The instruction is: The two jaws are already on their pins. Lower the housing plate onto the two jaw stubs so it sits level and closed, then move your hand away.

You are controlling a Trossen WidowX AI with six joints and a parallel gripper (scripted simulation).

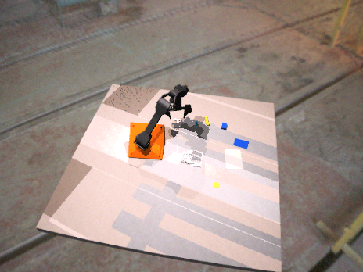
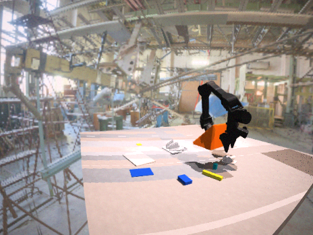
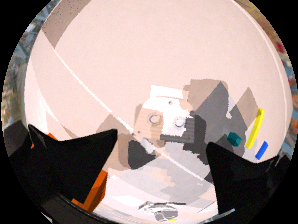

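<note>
Hovering near the plate [image 1: 177, 120] [image 2: 229, 159] [image 3: 167, 111] with fingers [image 1: 177, 116] [image 2: 229, 149] wide and empty; seemingly just approaching, leaving grasping, seating and withdrawing undone.

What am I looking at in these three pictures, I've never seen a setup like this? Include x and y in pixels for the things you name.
A black robot arm stands on an orange base [image 1: 134, 153] [image 2: 216, 140]. The top picture looks down, the exterior one looks from the side, and the wrist one looks out between the fingers of its gripper [image 3: 162, 139]. On the table [image 1: 90, 203] [image 2: 141, 206] lie white parts, a yellow bar [image 1: 207, 120] [image 2: 212, 175] [image 3: 256, 128], a small teal piece [image 2: 215, 166] [image 3: 234, 139] and blue pieces. The gripper is open, holding nothing.
</note>
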